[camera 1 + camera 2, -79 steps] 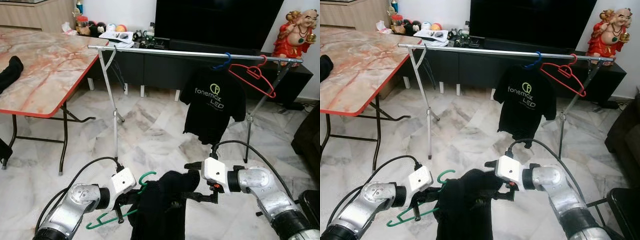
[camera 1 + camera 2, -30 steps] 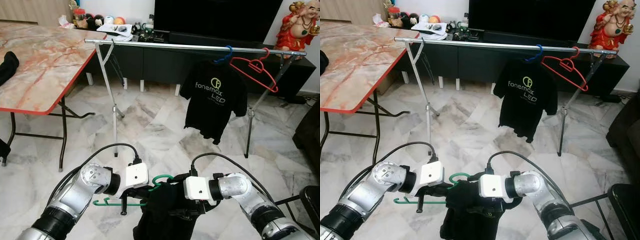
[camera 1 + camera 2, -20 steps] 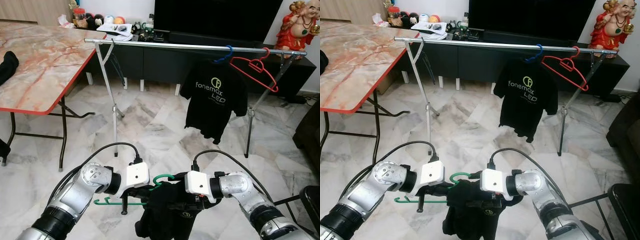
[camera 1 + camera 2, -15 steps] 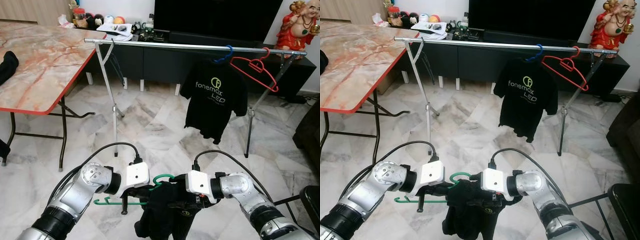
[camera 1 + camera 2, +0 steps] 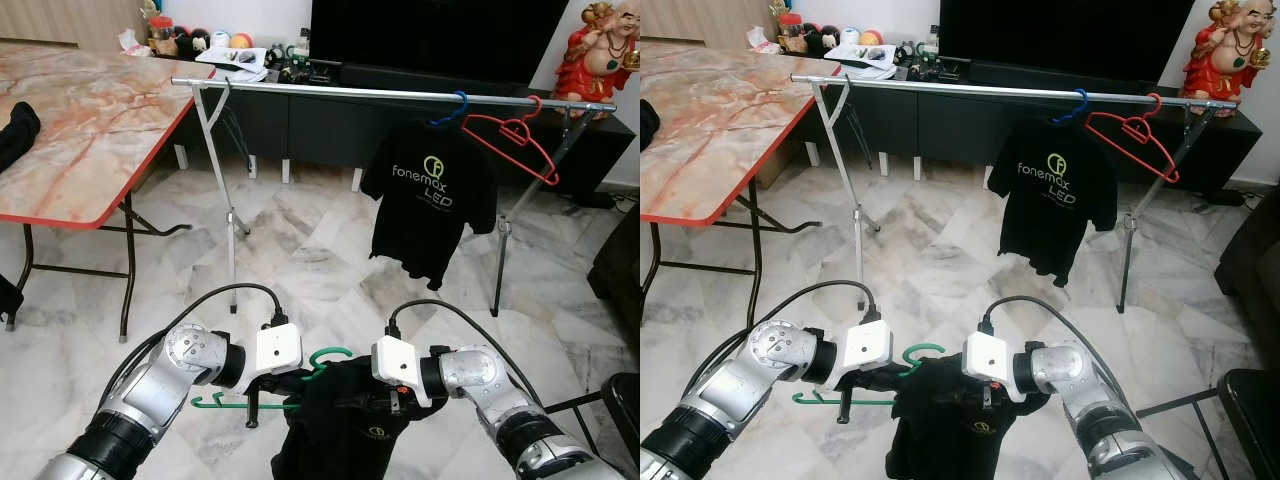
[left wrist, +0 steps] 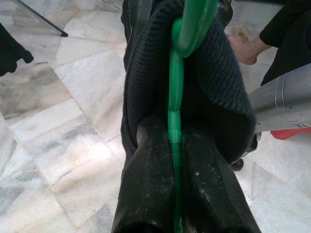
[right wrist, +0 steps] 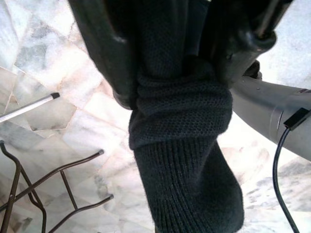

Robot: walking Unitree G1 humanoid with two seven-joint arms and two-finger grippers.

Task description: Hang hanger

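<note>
Standing ahead: rail (image 5: 390,95), black T-shirt (image 5: 430,205), red hanger (image 5: 510,145).

A silver rail (image 5: 400,95) carries a black shirt (image 5: 430,205) and red hanger (image 5: 510,145).

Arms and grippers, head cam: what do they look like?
Two silver metal arms with rounded joints, a white boxy module at each wrist, a black cable looping off each. Left gripper has two long black matte fingers; right gripper likewise has black fingers.

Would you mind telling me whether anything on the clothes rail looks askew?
Yes: the red hanger hangs empty on the rail and tilts steeply, its far end dropping low, while the black T-shirt beside it hangs straight.
</note>
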